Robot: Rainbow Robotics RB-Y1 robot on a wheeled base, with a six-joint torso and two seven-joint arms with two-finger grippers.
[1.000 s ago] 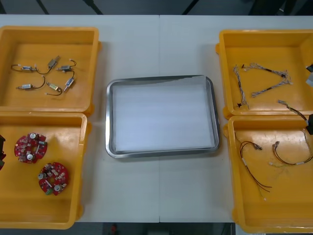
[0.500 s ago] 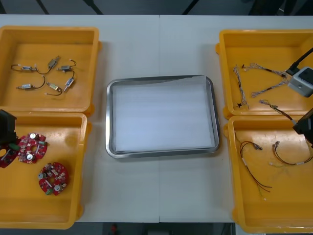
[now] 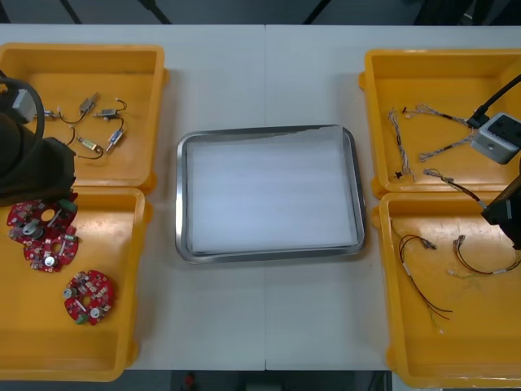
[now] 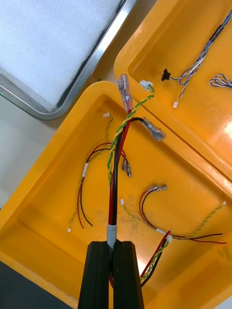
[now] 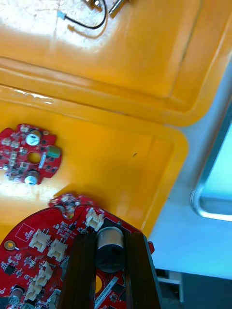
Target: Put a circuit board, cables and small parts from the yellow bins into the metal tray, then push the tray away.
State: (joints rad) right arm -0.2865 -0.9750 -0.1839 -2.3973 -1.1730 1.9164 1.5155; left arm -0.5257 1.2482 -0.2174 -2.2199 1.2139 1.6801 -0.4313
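**Left pincer** (image 5: 110,240): closed on the round metal can (image 5: 110,248) that stands on a red board (image 5: 48,244). This probably lets one sturdy part carry the board and spares the small connectors. The board is over the near left bin (image 5: 121,159), beside two others lying there. It is round, with white connectors.

**Right pincer** (image 4: 112,245): closed narrow on a cable (image 4: 115,178) at its sleeved middle. The black, red and yellow-green leads trail free over the near right bin (image 4: 58,212).

**Tray** (image 3: 181,204): at the middle of the bench (image 3: 269,73), white inside, not yet loaded.
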